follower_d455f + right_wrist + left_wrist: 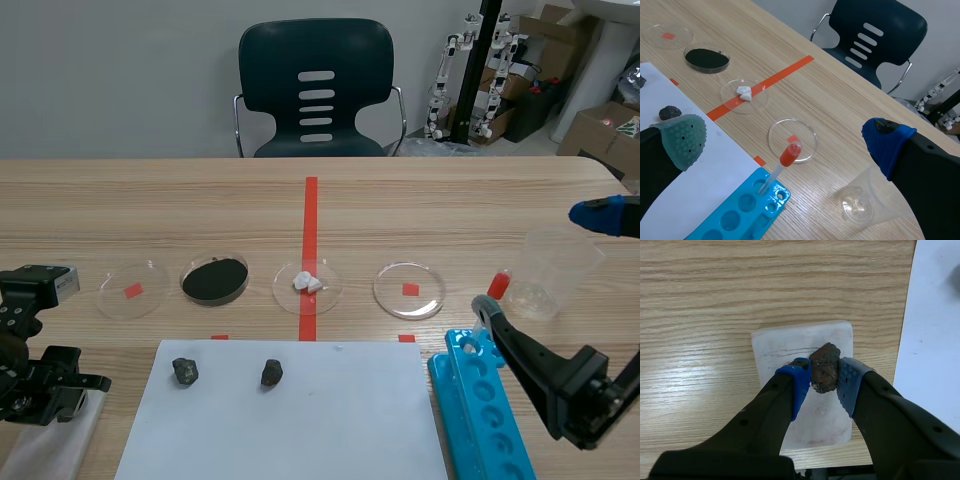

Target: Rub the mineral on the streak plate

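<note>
A: Left gripper (823, 382)?
B: Angled down, clamped on the mineral (825, 369), right over the plate (790, 342) beneath it.
A: And the right gripper (785, 140)?
B: Held above the table (840, 100), fingers (682, 137) wide apart, dropper (784, 161) ahead.

Table (450, 200) with dishes (409, 290), paper (330, 410), streak plate (790, 340)

Blue rack (735, 217) holds a dropper (788, 154); clear cup (866, 199) nearby; chair (316, 90) beyond.
</note>
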### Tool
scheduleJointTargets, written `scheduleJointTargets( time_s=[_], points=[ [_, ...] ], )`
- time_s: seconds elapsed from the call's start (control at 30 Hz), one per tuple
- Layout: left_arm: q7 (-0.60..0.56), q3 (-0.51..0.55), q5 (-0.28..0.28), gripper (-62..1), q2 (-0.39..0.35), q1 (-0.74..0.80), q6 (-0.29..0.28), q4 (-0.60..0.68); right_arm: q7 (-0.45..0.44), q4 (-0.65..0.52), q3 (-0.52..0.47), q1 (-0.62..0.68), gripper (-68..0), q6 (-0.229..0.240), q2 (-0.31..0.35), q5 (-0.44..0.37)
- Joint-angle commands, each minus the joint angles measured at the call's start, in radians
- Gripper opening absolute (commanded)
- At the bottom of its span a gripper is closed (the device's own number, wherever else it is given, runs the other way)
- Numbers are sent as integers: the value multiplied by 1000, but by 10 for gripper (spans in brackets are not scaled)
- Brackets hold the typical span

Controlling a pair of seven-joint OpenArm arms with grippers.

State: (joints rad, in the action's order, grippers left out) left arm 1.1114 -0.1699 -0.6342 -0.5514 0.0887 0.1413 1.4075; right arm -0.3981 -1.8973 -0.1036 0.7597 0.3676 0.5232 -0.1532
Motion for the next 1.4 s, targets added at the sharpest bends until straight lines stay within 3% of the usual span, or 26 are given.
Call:
scheduleJointTargets(
  time_s=[0.0, 0.23, 0.37, 0.53, 0.63, 1.1, 1.37],
  points=[
    [13, -4, 27, -481, 2, 8, 17, -3, -11, -13, -6, -9, 4, 0, 0, -11],
    [41, -3, 112, -481, 2, 8, 74, -3, -11, -13, -6, -9, 4, 0, 0, -11],
    [57, -3, 188, -481, 0, 8, 117, -3, -11, -13, -6, -9, 4, 0, 0, -11],
    [57, -3, 189, -481, -4, 8, 119, -3, -11, -13, -6, -9, 4, 0, 0, -11],
    [55, -3, 149, -481, -3, 8, 114, -3, -11, -13, -6, -9, 4, 0, 0, -11],
    [4, -3, -110, -481, -3, 8, -50, -3, -11, -13, -6, -9, 4, 0, 0, -11],
    [5, -3, -97, -481, -4, 0, -51, -3, -11, -13, -6, -9, 4, 0, 0, -11]
  ],
)
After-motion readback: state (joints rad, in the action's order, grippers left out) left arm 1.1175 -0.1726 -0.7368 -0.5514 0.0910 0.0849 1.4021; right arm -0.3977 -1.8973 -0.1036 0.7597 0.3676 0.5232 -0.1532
